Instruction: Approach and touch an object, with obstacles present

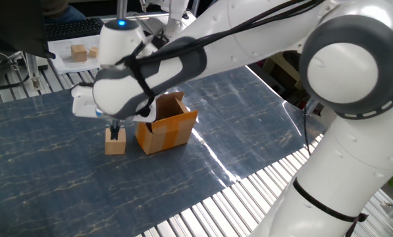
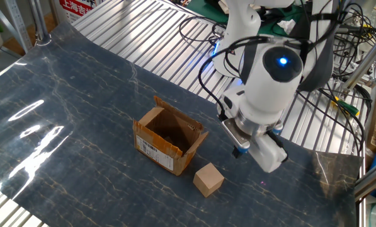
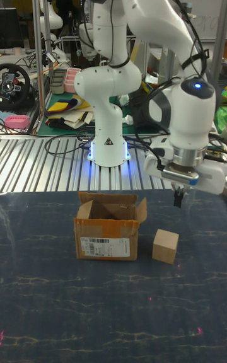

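Your little wooden cube [image 3: 165, 246] sits on the blue table [image 3: 63, 312], just beside the cardboard box [image 3: 106, 234] but not touching it. The box stands open with its flaps up, and it is much bigger than the cube. Your gripper [image 3: 178, 199] hangs right by the cube, pointing down. In one fixed view its tip looks like it meets the cube's top, but in the tall fixed view it sits above and behind, so it is not touching the cube. The jaws are closed.
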### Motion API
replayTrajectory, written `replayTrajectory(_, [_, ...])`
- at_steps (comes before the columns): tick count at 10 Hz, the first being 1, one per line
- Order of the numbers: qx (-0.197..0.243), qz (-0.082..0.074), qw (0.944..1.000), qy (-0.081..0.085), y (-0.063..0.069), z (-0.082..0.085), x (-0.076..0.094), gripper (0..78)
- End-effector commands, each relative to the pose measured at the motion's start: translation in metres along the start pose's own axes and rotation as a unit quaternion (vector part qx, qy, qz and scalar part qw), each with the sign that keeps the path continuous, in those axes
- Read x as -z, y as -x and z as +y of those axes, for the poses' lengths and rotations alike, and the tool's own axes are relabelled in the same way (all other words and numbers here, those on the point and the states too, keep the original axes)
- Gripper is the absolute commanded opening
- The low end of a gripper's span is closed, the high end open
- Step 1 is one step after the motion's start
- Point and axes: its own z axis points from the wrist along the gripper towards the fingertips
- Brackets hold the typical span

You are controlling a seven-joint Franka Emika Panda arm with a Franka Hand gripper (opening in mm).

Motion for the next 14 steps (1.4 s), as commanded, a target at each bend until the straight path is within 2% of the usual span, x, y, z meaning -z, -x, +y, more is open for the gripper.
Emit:
replayTrajectory(1, [-0.033,-0.022,0.9992,-0.004,-0.005,0.007,-0.023,0.0])
replayTrajectory(3, [-0.059,-0.026,0.9979,-0.009,-0.005,0.012,-0.031,0.0])
replayTrajectory(4, [-0.059,-0.026,0.9979,-0.009,-0.005,0.012,-0.031,0.0])
replayTrajectory(8, [-0.053,-0.046,0.9976,-0.006,0.005,0.001,-0.057,0.0])
replayTrajectory(11, [-0.079,-0.047,0.9957,-0.004,0.006,0.005,-0.066,0.0])
replayTrajectory(14, [-0.080,-0.055,0.9953,-0.003,0.012,0.008,-0.077,0.0])
